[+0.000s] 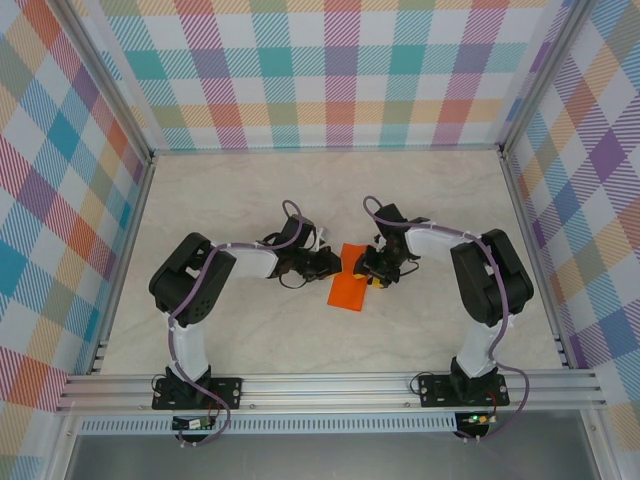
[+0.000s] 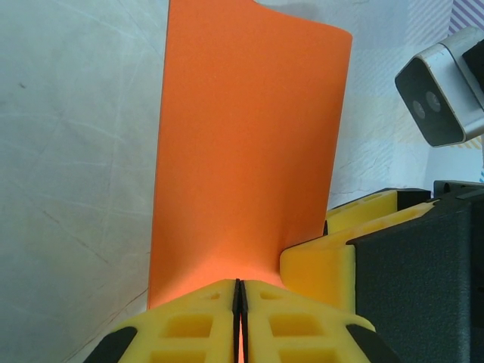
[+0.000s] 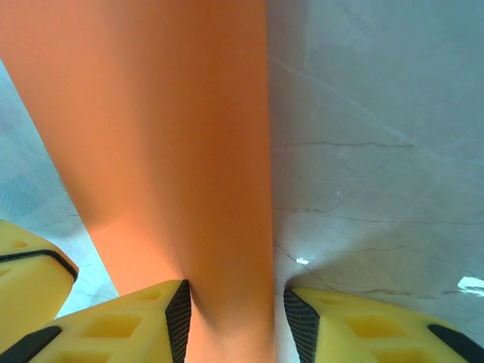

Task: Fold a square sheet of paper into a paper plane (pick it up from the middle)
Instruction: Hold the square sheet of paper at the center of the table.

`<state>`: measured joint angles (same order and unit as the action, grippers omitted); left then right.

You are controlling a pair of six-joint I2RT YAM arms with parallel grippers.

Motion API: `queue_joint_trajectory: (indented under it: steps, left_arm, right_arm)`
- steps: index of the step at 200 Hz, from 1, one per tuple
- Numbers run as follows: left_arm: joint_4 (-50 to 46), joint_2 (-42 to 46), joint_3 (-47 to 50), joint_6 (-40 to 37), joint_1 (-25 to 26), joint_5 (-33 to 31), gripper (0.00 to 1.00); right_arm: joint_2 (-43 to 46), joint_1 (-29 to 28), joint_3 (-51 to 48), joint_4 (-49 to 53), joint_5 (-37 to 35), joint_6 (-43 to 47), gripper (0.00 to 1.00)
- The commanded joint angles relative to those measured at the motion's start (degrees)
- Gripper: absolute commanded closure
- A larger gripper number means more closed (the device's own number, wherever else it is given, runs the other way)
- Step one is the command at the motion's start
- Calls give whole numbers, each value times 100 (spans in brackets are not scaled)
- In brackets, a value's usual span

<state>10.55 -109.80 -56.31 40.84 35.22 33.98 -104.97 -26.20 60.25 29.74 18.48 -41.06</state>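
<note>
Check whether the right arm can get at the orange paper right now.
Probably yes: the square sheet of paper lies between the right gripper's parted fingers with nothing blocking; the left gripper pinches it from the opposite side.

- One thin, bright orange square sheet of paper [image 1: 347, 290].
- Two black-and-white jointed robot arms: the left arm [image 1: 215, 275] and the right arm [image 1: 480, 270].
- Two two-finger grippers, one on each arm: the left gripper [image 1: 335, 263] and the right gripper [image 1: 372, 272].
- Four blocky yellow fingers [image 2: 189, 321] with black edging, two on each gripper.
- One pale, marble-patterned table [image 1: 300, 200].
- Three pastel checked wall panels [image 1: 320, 70]: one at the back and one on each side.
- Two black base plates [image 1: 197, 390], one under each arm.
- One silver box-shaped camera [image 2: 442, 94] with two round lenses.
</note>
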Motion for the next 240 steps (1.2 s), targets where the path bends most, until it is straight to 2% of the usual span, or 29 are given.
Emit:
queue_joint_trajectory:
  steps: [1, 21, 65, 112, 178, 240]
  left_arm:
    - [-127, -51, -110, -90, 72, -15, 89]
    - [-179, 14, -78, -74, 72, -199, 89]
    - [-368, 358, 131, 77, 72, -1107, 91]
    - [-186, 612, 344, 178, 64, -1323, 92]
    - [258, 449, 312, 146, 71, -631, 92]
    - [294, 10, -11, 94, 149, -8, 95]
  right_arm:
    - [-722, -96, -365, 155, -855, 200, 56]
    - [-753, -97, -356, 146, -861, 158, 56]
    - [-796, -96, -373, 112, -852, -92, 56]
    - [-867, -96, -365, 109, -802, -183, 57]
    - [-920, -96, -316, 137, -809, -144, 57]
    - [-946, -96, -321, 173, -837, -95, 57]
